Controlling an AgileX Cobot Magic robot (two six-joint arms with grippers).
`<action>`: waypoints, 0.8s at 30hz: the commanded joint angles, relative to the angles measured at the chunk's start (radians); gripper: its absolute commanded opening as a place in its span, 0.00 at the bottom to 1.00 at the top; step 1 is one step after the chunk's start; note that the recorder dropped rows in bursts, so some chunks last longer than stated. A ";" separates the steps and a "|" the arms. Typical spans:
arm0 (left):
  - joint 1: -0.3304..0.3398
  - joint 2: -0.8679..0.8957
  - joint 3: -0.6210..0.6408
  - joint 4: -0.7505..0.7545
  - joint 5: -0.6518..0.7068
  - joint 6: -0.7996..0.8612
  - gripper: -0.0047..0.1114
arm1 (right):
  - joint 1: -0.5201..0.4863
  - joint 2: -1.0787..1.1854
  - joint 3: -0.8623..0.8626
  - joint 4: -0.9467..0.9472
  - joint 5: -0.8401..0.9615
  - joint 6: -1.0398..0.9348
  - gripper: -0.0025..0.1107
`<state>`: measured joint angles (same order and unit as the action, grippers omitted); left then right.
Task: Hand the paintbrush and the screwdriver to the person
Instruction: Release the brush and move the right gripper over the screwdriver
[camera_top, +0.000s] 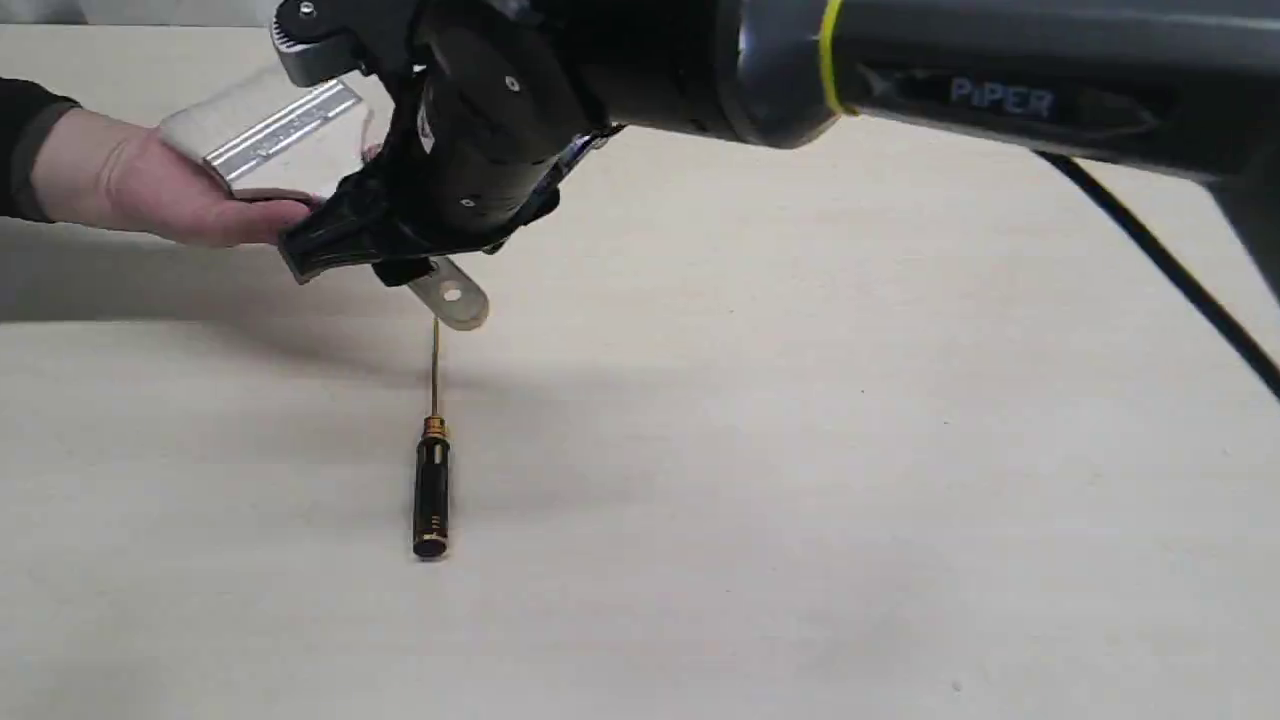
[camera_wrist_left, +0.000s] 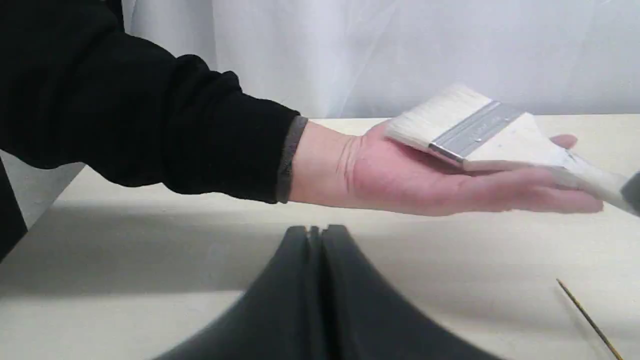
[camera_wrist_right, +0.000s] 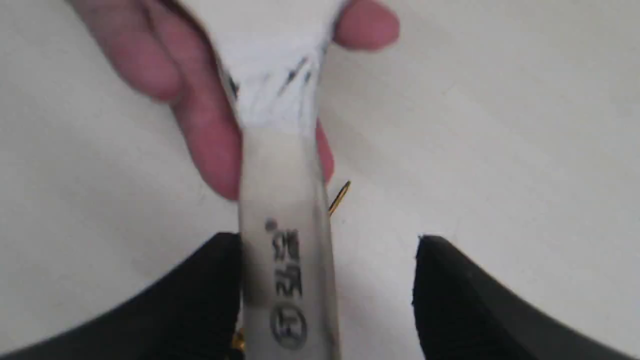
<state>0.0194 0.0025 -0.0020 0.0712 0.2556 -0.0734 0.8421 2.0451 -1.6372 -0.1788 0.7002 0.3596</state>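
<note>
Screwdriver (camera_top: 432, 495) is the closest thing, lying flat on the pale table (camera_top: 850, 520) with its black handle nearest the exterior camera and the thin shaft pointing straight away. Nothing is touching it.

Just past the shaft tip, the holed end of the paintbrush (camera_top: 285, 128) handle pokes out in the air. From there the brush slants up and away to the left of the screwdriver. The right gripper (camera_wrist_right: 327, 237) sits around that handle, a bit beyond the shaft tip, on the black arm (camera_top: 1000, 95) marked PiPER that reaches across from the screwdriver's right. Its jaws are spread. The wrist view shows the handle leaning against one finger (camera_wrist_right: 210, 280), with a clear gap to the other, so it isn't pinching the brush.

Further back and left of the screwdriver is the person's hand (camera_top: 150, 190), palm up and flat with the fingers out straight. The bristles and silver ferrule lie on the palm, and the hand isn't curled around them. A black sleeve (camera_wrist_left: 150, 115) covers the forearm.

The left gripper (camera_wrist_left: 315, 231) has its fingers pressed together with nothing between them. Its camera sees the hand and brush ahead of it, plus a sliver of the screwdriver's shaft.
</note>
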 joint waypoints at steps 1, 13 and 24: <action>-0.008 -0.002 0.002 -0.001 -0.006 -0.002 0.04 | 0.010 -0.045 -0.003 0.083 0.060 -0.008 0.50; -0.008 -0.002 0.002 -0.003 -0.006 -0.002 0.04 | 0.045 -0.051 -0.003 0.150 0.112 -0.008 0.50; -0.008 -0.002 0.002 -0.003 -0.006 -0.002 0.04 | 0.045 0.053 -0.003 0.163 0.113 0.000 0.50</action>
<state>0.0194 0.0025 -0.0020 0.0712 0.2556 -0.0734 0.8876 2.0872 -1.6372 -0.0157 0.8145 0.3579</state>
